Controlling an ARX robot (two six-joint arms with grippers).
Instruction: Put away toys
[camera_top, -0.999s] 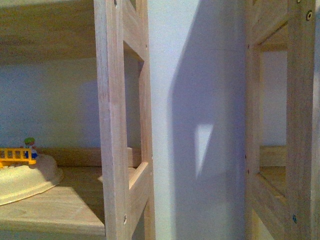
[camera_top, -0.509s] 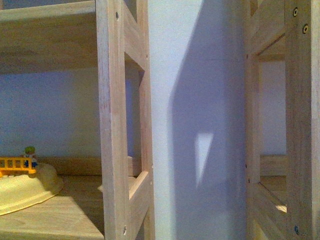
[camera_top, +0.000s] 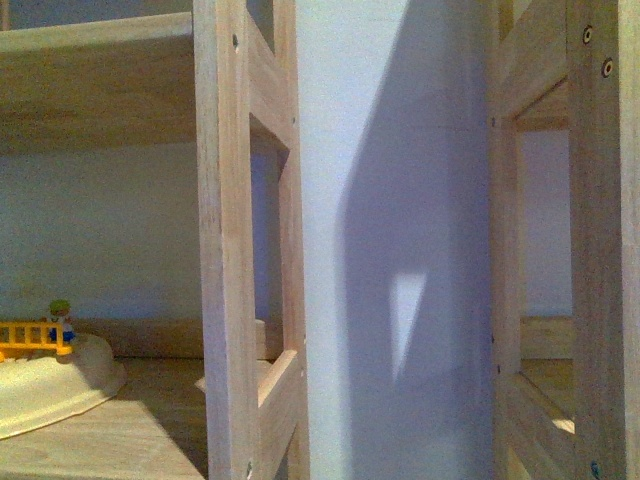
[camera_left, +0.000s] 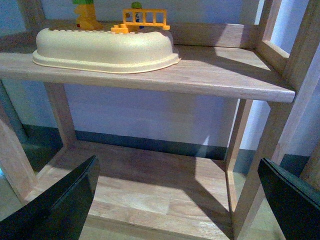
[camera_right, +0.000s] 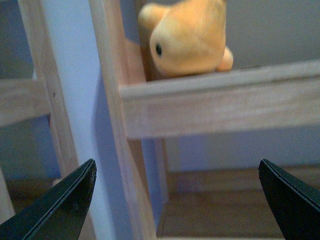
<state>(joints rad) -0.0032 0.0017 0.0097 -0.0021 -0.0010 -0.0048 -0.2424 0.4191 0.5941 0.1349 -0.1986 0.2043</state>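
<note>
orange-yellow plush animal (camera_right: 187, 36): i see it sitting on a wooden shelf (camera_right: 220, 102), against the upright post. right gripper (camera_right: 175, 200): fingers spread wide, empty, below the shelf. left gripper (camera_left: 175, 200): fingers wide, empty, facing the cream base (camera_left: 102, 49) with yellow fence (camera_left: 145, 17).

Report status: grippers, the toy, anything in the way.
Both grippers open, empty. Plush toy sits on a shelf, against the post. Nothing blocking it.

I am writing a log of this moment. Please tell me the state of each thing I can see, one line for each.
Plush toy: sitting on a shelf, not held.
Left gripper: open, empty.
Right gripper: open, empty.
Yellow fence: upright on the cream base.
Cream base: resting on the wooden shelf.
</note>
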